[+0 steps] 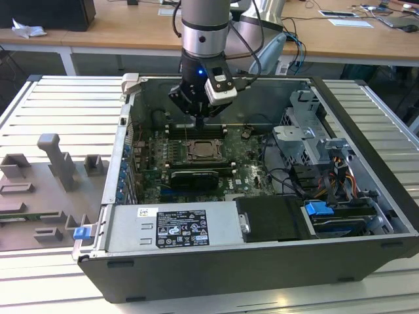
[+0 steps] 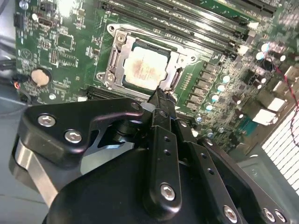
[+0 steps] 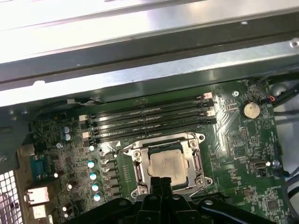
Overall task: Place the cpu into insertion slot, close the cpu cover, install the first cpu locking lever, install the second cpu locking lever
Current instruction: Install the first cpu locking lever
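The cpu (image 2: 148, 67), a pale square chip, lies in the insertion slot, whose dark rim (image 2: 152, 45) shows along one edge of it. The silver cpu cover (image 2: 122, 44) lies flat around the chip, which shows through its window. In the first wrist view the cpu (image 3: 167, 165) and the cover (image 3: 140, 161) sit just beyond the fingertips. My gripper (image 1: 198, 120) hangs a little above the socket (image 1: 201, 152) inside the open computer case. Its black fingers (image 2: 159, 99) are pressed together with nothing between them. I cannot make out how the locking levers stand.
Long memory slots (image 3: 149, 119) run beside the socket toward the case wall. A long black card (image 1: 191, 176) lies in front of the socket, then the grey power supply (image 1: 170, 226). The drive cage and cables (image 1: 308, 131) fill the exterior view's right. Grey fixtures (image 1: 55, 163) stand outside the case.
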Controlling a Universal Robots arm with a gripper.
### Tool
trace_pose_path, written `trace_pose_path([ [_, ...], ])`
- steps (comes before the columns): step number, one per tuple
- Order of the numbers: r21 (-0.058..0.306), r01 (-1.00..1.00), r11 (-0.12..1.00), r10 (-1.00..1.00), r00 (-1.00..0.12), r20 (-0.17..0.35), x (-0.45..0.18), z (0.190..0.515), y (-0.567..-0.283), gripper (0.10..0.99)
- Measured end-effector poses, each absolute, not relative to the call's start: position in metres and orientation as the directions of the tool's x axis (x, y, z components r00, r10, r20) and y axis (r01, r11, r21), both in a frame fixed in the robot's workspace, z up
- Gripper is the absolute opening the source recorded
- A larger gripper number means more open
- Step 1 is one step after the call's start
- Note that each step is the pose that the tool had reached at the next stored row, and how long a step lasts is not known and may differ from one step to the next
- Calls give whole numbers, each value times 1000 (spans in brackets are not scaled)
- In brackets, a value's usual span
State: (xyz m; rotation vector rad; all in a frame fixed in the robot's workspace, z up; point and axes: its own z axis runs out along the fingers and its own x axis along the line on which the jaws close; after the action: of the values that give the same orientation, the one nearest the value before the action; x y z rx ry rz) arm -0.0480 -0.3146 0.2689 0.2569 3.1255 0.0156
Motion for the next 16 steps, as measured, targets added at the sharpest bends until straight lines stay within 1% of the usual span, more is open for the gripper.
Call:
trace_pose_path([
  [7, 10, 143, 990, 143, -990, -5, -67, 269, -315, 106],
  [16, 10, 39, 999, 39, -999, -5, -77, 267, -315, 106],
])
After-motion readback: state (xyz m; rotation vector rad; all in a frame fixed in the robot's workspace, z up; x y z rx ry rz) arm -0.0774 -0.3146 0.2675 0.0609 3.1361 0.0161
